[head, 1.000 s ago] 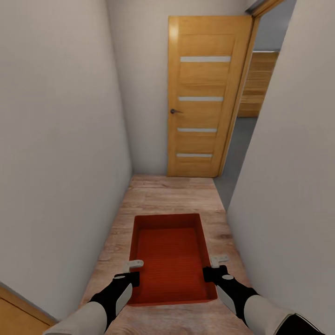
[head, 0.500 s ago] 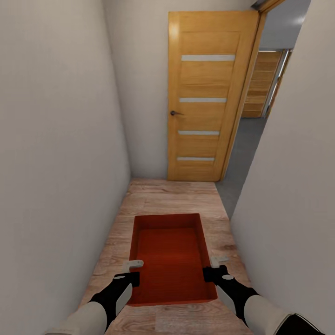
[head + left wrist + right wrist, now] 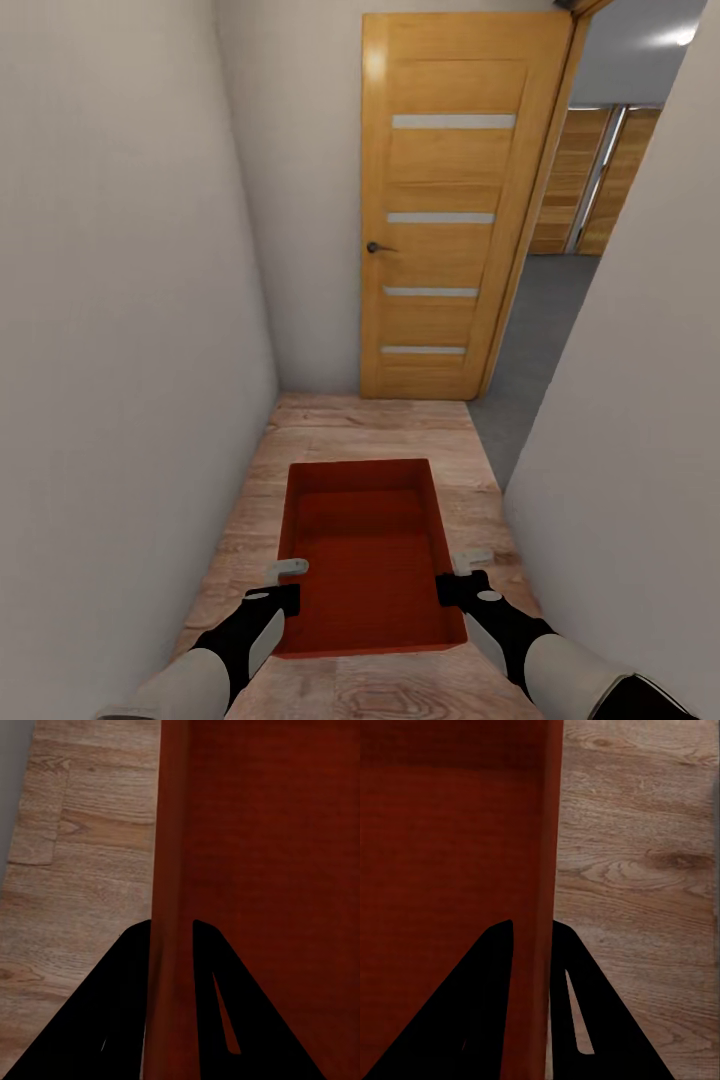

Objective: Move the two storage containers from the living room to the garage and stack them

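while the shallow, ribbed orange-red storage container (image 3: 365, 560) hung above the wood-plank hallway floor (image 3: 350, 430), left pincer (image 3: 283, 582) and right pincer (image 3: 462, 575) each clamped a low side wall; slatted wooden door (image 3: 445, 205) ahead.

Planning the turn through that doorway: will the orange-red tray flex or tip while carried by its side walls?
The storage container probably stays stiff: its walls look straight where the left gripper and right gripper pinch them. Held on opposite sides, it looks level, so tipping seems unlikely.

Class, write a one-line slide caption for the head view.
Both end effectors, left and right, carry an orange-red storage container down a narrow hallway toward a wooden door.
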### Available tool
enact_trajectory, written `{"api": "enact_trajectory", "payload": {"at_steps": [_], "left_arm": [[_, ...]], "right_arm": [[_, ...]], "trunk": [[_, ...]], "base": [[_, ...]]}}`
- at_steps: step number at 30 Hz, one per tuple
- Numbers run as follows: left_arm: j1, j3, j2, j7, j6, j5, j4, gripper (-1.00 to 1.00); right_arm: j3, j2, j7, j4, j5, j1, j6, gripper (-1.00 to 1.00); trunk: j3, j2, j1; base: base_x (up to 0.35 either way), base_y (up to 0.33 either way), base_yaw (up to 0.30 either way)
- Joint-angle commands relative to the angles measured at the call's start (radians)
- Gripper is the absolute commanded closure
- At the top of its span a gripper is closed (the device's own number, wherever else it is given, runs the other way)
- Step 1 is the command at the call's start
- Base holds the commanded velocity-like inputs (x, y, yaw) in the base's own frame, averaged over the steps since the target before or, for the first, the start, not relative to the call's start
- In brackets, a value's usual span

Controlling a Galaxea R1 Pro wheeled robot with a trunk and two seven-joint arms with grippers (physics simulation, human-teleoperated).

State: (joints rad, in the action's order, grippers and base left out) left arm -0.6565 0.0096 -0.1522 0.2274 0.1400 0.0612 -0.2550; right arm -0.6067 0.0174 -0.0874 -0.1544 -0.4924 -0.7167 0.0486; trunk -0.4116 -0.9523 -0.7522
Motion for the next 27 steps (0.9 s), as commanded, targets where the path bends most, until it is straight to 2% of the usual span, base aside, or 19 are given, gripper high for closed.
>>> {"api": "enact_trajectory", "payload": {"at_steps": [1, 27], "left_arm": [[0.000, -0.005, 0.011, 0.009, 0.007, -0.023, -0.006, 1.00], [0.000, -0.005, 0.010, 0.010, 0.007, -0.023, -0.006, 1.00]], "right_arm": [[0.012, -0.002, -0.009, 0.016, -0.014, -0.001, 0.005, 1.00], [0.012, -0.002, -0.009, 0.016, -0.014, -0.001, 0.005, 1.00]], "trunk": [[-0.001, -0.001, -0.001], [-0.001, -0.001, -0.001]], "base": [[0.323, 0.000, 0.000], [0.323, 0.000, 0.000]]}}
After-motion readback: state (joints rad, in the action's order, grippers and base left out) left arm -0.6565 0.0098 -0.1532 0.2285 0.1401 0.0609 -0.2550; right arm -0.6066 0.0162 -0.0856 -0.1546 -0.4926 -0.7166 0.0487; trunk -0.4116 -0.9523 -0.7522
